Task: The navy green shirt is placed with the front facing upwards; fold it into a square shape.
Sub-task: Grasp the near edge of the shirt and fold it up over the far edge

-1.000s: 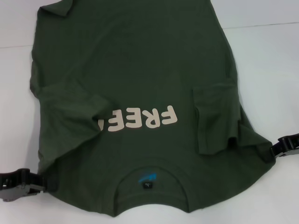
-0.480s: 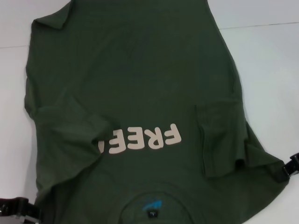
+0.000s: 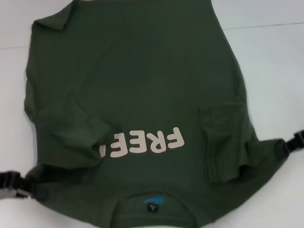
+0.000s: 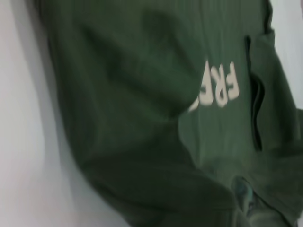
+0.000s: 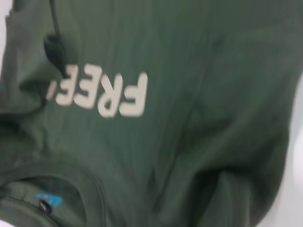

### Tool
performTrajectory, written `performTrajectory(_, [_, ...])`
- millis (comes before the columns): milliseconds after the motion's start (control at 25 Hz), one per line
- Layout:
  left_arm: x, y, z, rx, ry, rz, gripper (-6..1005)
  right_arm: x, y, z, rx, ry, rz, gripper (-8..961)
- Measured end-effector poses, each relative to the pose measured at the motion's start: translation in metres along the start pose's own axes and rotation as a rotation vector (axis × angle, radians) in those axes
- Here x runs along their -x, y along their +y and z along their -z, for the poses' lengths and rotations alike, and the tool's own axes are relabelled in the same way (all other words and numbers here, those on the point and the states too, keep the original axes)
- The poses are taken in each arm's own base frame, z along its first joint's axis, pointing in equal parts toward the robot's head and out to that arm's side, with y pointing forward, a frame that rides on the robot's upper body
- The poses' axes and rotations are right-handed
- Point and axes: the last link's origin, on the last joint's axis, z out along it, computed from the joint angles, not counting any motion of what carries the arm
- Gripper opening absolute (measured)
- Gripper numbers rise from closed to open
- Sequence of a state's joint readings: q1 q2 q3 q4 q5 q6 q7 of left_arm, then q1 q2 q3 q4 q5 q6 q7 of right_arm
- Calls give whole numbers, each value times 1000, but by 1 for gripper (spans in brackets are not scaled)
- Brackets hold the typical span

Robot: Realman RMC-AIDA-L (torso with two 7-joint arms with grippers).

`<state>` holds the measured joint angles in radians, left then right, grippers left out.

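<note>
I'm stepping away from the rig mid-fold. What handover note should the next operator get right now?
Left gripper: at the navy green shirt's near left shoulder edge.
Right gripper: at its near right shoulder edge.
Shirt: front up on the white table, collar nearest the robot, FREE print partly covered.
Done: both sleeves folded inward.
Left: fold the body into a square.

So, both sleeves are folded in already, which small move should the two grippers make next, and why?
Probably lift both shoulder corners and carry them forward toward the far hem. The left gripper and right gripper sit at the near shoulder edges of the navy green shirt, whose two sleeves lie folded over the front, so halving the length seems to come next.
</note>
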<state>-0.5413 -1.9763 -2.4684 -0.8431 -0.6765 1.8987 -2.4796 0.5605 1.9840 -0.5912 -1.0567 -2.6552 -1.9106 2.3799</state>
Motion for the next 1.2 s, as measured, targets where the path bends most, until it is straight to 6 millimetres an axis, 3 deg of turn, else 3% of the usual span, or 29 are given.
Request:
performTrajectory(120, [-6,3,3,-4,6,-13,20,17,5,5,-2,-38,28,3])
performTrajectory(160, [-22,11,6,-18,25,-47,20,22,7,6,-3,-49,36,3])
performTrajectory(320, [-48,22,5,-36,75,-92,20,48,12,6,-22,-95,55,3])
performTrajectory(520, [-69,27,0,-60,138,-112,20,73,14,5,-46,-160,59,2])
performTrajectory(800, [-101,36,-12,-79,252,-130,21,89,11,7,-68,-264,35,3])
performTrajectory(1200, [-139,45,-12,-118,452,-119,21,113,9,12,-39,-493,-6,3])
